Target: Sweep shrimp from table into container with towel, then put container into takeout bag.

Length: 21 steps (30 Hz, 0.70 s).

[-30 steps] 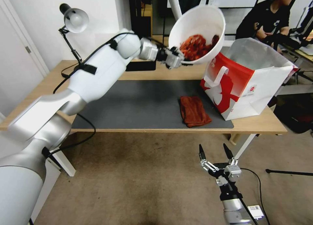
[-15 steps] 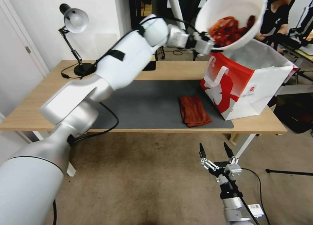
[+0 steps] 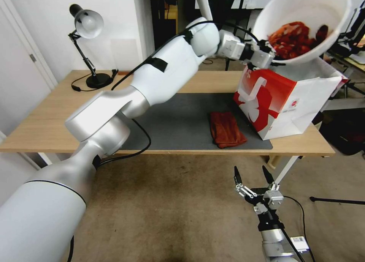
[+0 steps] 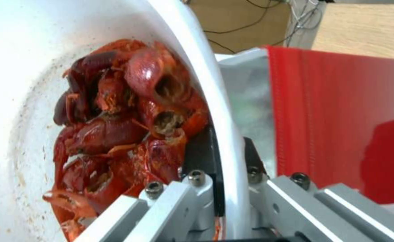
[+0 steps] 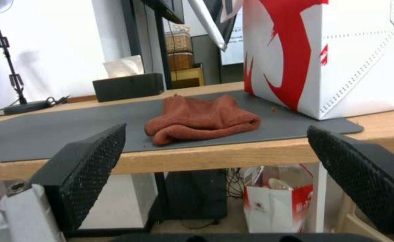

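My left gripper (image 3: 274,59) is shut on the rim of the container (image 3: 304,11), a round white bowl held tilted in the air above the open top of the takeout bag (image 3: 289,98). A heap of red shrimp (image 3: 296,38) lies inside it. In the left wrist view one finger presses the rim (image 4: 232,134) from inside and one from outside, with the shrimp (image 4: 125,127) close by and the red bag wall (image 4: 331,117) below. The rust-brown towel (image 3: 227,129) lies crumpled on the table's grey mat (image 3: 178,121). My right gripper (image 3: 253,174) hangs open below the table's front edge, facing the towel (image 5: 201,117).
A desk lamp (image 3: 87,22) stands at the table's back left. A black box (image 5: 127,86) sits at the back of the table. A small red and white bag (image 5: 273,201) stands on the floor under the table, near its white leg (image 3: 285,169).
My left arm has carried the bowl of shrimp up and to the right, from over the back of the table to above the bag's opening. The right arm has stayed in place.
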Tool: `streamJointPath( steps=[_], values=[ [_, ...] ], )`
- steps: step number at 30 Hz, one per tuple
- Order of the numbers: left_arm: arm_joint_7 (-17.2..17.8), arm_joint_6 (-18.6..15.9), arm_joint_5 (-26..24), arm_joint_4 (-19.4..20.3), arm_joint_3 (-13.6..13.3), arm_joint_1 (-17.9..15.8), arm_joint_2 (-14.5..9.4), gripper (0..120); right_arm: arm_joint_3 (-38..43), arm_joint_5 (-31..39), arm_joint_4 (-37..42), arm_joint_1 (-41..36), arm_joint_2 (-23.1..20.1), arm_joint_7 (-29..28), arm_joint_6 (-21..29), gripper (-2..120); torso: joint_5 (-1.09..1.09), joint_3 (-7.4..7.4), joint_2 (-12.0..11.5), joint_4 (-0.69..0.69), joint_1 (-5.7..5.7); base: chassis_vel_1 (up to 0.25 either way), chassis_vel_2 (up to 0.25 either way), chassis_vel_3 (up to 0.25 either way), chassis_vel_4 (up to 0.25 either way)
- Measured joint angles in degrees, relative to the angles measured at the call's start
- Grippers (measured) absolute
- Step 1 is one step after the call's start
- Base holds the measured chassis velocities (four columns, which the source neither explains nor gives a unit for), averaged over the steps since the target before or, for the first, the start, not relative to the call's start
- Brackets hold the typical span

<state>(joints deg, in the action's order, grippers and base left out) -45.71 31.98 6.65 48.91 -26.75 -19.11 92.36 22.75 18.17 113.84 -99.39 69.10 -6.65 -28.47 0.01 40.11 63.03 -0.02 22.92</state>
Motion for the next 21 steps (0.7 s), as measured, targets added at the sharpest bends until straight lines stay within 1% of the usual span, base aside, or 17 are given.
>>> streamJointPath(
  steps=[8, 12, 13, 15, 16, 17, 19, 21],
  values=[
    [-0.1, -0.1, 0.2, -0.6, -1.3, -0.1, 0.0, 0, 0.2, 0.5, -0.1, 0.0, -0.2, 0.1, -0.2, 100, -0.01, 0.00, 0.0, 0.03, 0.00, 0.000, 0.000, 0.000, 0.000],
    [-0.3, -0.3, 0.2, -1.0, -2.5, -0.4, -0.1, 0, 0.5, 0.8, -0.2, -0.1, -0.4, 0.3, -0.6, 100, -0.01, 0.00, 0.0, 0.02, 0.00, 0.000, 0.000, 0.000, 0.000],
    [-0.1, -0.7, 0.1, -0.7, -3.2, -0.4, -0.1, 0, 0.6, 0.9, -0.3, -0.2, -0.4, 0.4, -0.7, 100, -0.01, 0.00, 0.0, 0.02, 0.00, 0.000, 0.000, 0.000, 0.000],
    [0.4, -1.1, -0.2, -0.6, -3.6, -0.4, -0.1, 0, 0.6, 0.9, -0.4, -0.2, -0.4, 0.5, -0.8, 100, -0.01, 0.00, 0.0, 0.02, 0.00, 0.000, 0.000, 0.000, 0.000],
    [1.0, -1.3, -0.4, -0.5, -3.9, -0.4, -0.1, 3, 0.6, 0.9, -0.4, -0.2, -0.4, 0.5, -0.8, 100, -0.01, 0.00, 0.0, 0.01, 0.00, 0.000, 0.000, 0.000, 0.000],
    [1.5, -1.5, -0.5, -0.5, -4.1, -0.6, -0.1, 9, 0.5, 0.9, -0.5, -0.1, -0.4, 0.5, -0.9, 100, -0.01, 0.00, 0.0, 0.01, 0.00, 0.000, 0.000, 0.000, 0.000],
    [1.6, -1.6, -0.6, -0.5, -4.2, -0.7, -0.1, 11, 0.5, 0.9, -0.5, -0.1, -0.4, 0.6, -0.9, 100, -0.01, 0.00, 0.0, 0.02, 0.01, 0.000, 0.000, 0.000, 0.000],
    [2.2, -1.9, -0.7, -0.6, -4.3, -1.0, -0.2, 22, 0.5, 0.9, -0.6, -0.1, -0.4, 0.6, -1.0, 100, -0.01, 0.00, 0.0, 0.02, 0.00, 0.000, 0.000, 0.000, 0.000]
  ],
)
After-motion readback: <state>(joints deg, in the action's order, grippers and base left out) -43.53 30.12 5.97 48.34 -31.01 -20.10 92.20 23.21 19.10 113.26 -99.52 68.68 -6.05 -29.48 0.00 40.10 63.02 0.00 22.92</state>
